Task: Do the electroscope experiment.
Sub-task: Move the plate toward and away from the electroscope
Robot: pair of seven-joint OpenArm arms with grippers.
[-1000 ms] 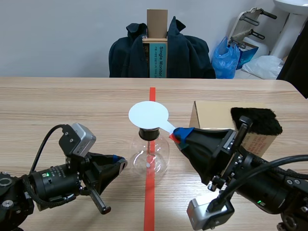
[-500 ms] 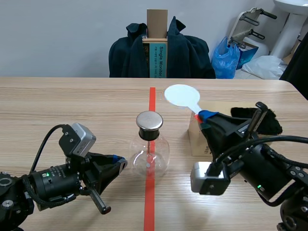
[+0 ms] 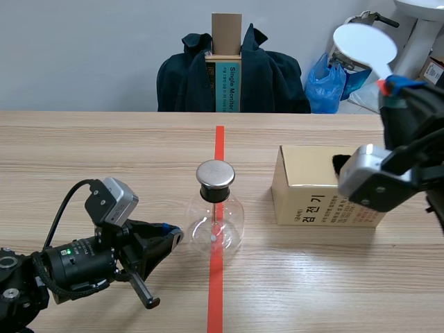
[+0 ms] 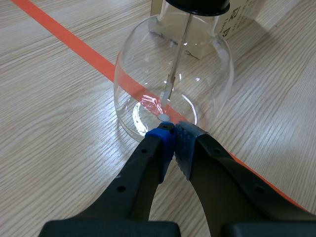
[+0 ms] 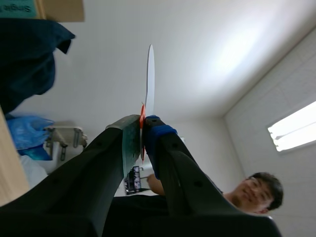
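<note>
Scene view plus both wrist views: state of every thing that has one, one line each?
flask: upright on the red tape line, metal cap on.
white disc paddle: gripped by its handle, held high, far from the flask.
cardboard box: closed, on the table, black fur on top.
left gripper: shut on nothing, tips by the flask's base.
right gripper: shut on the white disc paddle.

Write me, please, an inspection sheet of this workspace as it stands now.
Surface: wood table, red tape line down the middle.
Job's things: glass electroscope upright on the line; white disc held high at the right.
Clutter: cardboard box right of the electroscope, black fur on it.
Grippers: left fingers shut, empty, at the electroscope's base; right fingers shut on the disc's handle.
Cables: black cable looped over the left arm.
Surroundings: dark coat, blue bag, a person.
</note>
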